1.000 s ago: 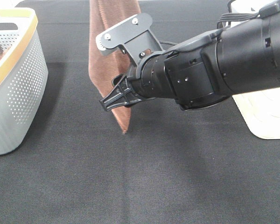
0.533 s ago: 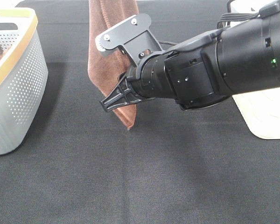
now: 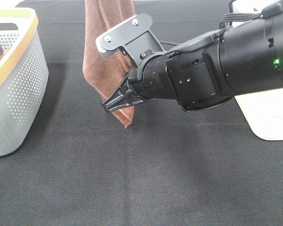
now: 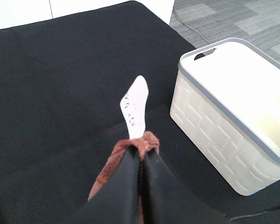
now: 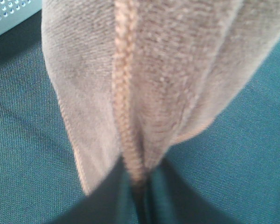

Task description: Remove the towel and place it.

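**Towel hanging, pinched by both grippers**

Black cloth table (image 3: 146, 179) spans the exterior high view. Grey perforated basket (image 3: 14, 89) with a tan rim at left; cream bin (image 4: 233, 126) with a grey rim at right. Right arm (image 3: 217, 66) reaches across from the right. Reddish-brown towel (image 3: 101, 61) hangs in folds above the table, lower corner just off the surface. Right gripper (image 3: 127, 96) pressed together on the towel's lower fold. Left gripper (image 4: 141, 161) clamped on the towel's top edge, beside the small white tag (image 4: 135, 108).
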{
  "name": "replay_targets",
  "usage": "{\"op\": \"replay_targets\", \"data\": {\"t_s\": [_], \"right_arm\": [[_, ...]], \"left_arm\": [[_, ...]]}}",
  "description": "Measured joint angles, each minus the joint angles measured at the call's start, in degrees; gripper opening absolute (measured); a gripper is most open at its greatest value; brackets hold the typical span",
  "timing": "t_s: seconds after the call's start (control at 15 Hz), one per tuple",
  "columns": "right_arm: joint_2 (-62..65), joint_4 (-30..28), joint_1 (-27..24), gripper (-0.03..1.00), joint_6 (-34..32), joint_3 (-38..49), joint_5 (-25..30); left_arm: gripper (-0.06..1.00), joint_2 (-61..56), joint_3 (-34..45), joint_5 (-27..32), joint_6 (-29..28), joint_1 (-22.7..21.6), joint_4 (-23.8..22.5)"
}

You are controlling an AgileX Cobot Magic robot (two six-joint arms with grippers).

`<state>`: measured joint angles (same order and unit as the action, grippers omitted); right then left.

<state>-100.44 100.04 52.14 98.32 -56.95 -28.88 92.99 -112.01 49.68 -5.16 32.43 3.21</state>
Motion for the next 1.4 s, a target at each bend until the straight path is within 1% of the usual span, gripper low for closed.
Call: {"op": "replay_targets", "data": {"t_s": [0.07,0.33,0.47,0.53,0.6,0.73,0.87,1.0,1.07,1.13,1.2,1.27,1.33,1.4], "right_arm": [[0.00,0.00,0.00,0.00,0.11,0.00,0.00],[0.23,0.00,0.00,0.00,0.23,0.00,-0.40],[2.41,0.00,0.00,0.00,0.86,0.00,-2.69],[5.21,0.00,0.00,0.00,3.50,0.00,-4.30],[7.22,0.00,0.00,0.00,6.02,0.00,-5.21],[10.49,0.11,0.00,0.00,10.43,0.00,-8.82],[12.32,0.11,0.00,0.00,14.50,-0.57,-14.27],[12.61,0.11,-0.34,0.00,20.05,-3.32,-17.82],[12.61,0.11,-1.32,0.00,21.77,-4.76,-17.93],[12.61,0.11,-4.35,0.00,22.52,-6.93,-17.53],[12.61,0.11,-5.96,0.00,22.75,-7.62,-16.90],[12.61,0.17,-11.40,0.00,22.80,-9.40,-12.09],[12.61,0.17,-11.40,0.00,22.80,-9.40,-12.09],[12.61,0.11,-14.78,0.00,22.80,-10.49,-6.82]], "left_arm": [[0.00,0.00,0.00,0.00,0.00,0.00,-0.06],[0.00,0.00,0.00,0.00,0.00,0.00,-2.35],[0.00,0.00,0.00,1.15,0.06,0.00,-7.05],[0.00,0.52,0.00,4.07,-0.17,0.00,-12.89],[0.00,1.49,0.00,6.42,-1.03,0.00,-16.39],[0.00,4.35,0.00,9.17,-2.58,0.00,-20.68],[0.00,7.56,0.00,8.88,-3.38,0.00,-22.69],[0.00,9.57,0.00,6.25,-3.44,0.00,-23.89],[0.00,10.20,0.00,4.13,-3.44,0.00,-24.52],[0.00,10.77,0.00,1.26,-3.44,-0.34,-24.64],[0.00,11.29,0.00,-2.58,-3.50,-0.97,-24.64],[0.00,11.75,0.00,-5.90,-3.61,-1.72,-24.75],[0.00,11.75,0.00,-5.90,-3.61,-1.72,-24.75],[0.00,12.83,0.00,-10.89,-3.67,-2.86,-24.87]]}}
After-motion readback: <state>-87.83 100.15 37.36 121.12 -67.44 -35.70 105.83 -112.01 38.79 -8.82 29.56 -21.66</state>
